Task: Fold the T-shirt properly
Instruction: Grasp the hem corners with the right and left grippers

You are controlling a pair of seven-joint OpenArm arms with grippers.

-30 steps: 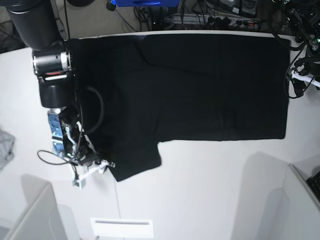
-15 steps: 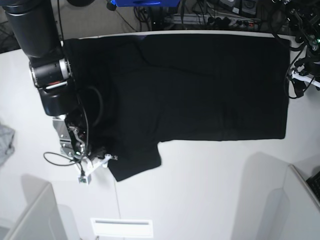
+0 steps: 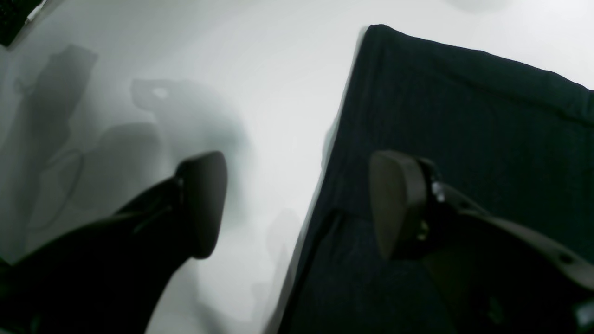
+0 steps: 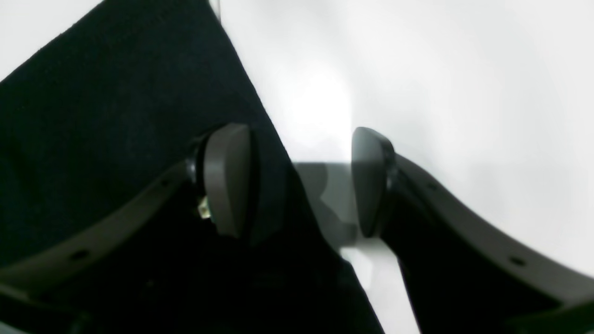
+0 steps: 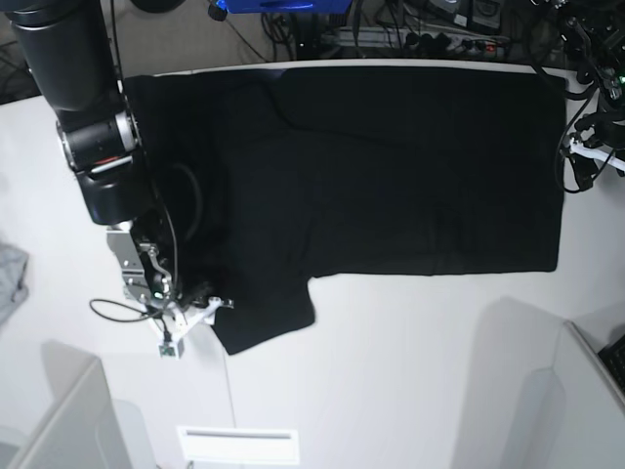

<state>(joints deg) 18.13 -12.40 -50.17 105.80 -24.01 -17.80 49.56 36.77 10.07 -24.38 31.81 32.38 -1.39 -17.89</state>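
The black T-shirt (image 5: 391,166) lies spread flat on the white table (image 5: 410,371), plain black side up, with one sleeve (image 5: 264,318) pointing toward the front. My right gripper (image 5: 210,311) is at that sleeve's left edge. In the right wrist view it (image 4: 298,181) is open and straddles the cloth edge (image 4: 260,116), one finger over the shirt and one over bare table. My left gripper (image 5: 578,161) is at the shirt's right hem. In the left wrist view it (image 3: 299,204) is open and straddles the hem (image 3: 334,139).
A small grey cloth scrap (image 5: 8,278) lies at the table's left edge. White partitions stand at the front left (image 5: 59,420) and front right (image 5: 576,391). Cables and equipment (image 5: 410,29) crowd the area behind the table.
My right arm has shifted a little to the right, bringing its gripper closer onto the sleeve's edge. The left arm and the shirt have not moved.
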